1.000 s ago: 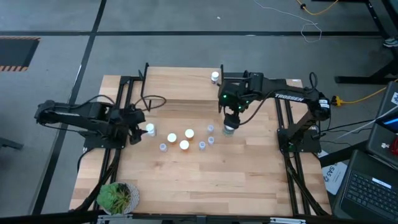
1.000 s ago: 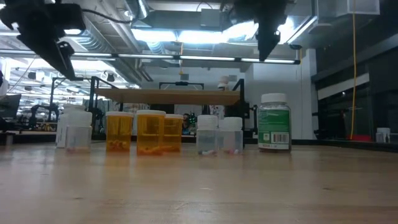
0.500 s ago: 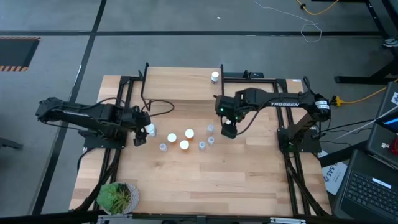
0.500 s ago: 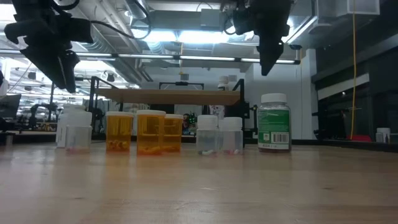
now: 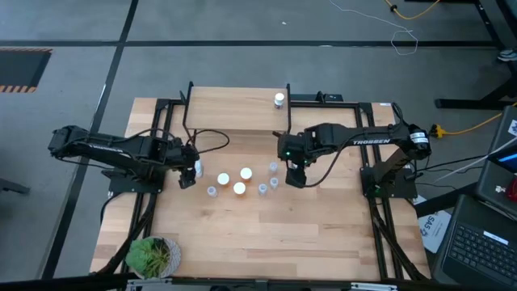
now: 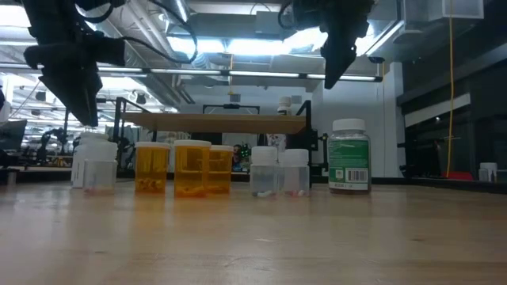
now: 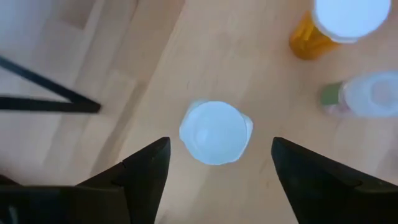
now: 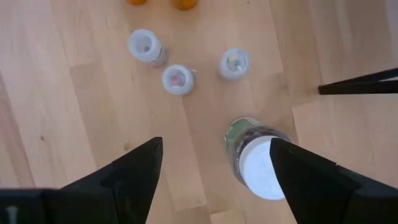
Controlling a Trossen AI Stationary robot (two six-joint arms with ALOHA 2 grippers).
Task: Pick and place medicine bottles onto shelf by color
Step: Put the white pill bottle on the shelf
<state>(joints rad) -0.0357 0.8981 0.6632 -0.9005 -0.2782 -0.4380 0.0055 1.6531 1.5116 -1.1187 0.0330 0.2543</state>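
Right end effector [image 8: 211,180], fingers spread, hovers above the upright white-capped green medicine bottle [image 8: 255,158]; left end effector [image 7: 214,180], likewise spread, hovers above an upright opaque white, white-capped bottle [image 7: 215,132].

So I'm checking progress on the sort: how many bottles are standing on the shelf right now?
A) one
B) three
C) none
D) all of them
A: the high view shows a single white-capped bottle on the shelf, while the other bottles are grouped on the table between the two grippers.
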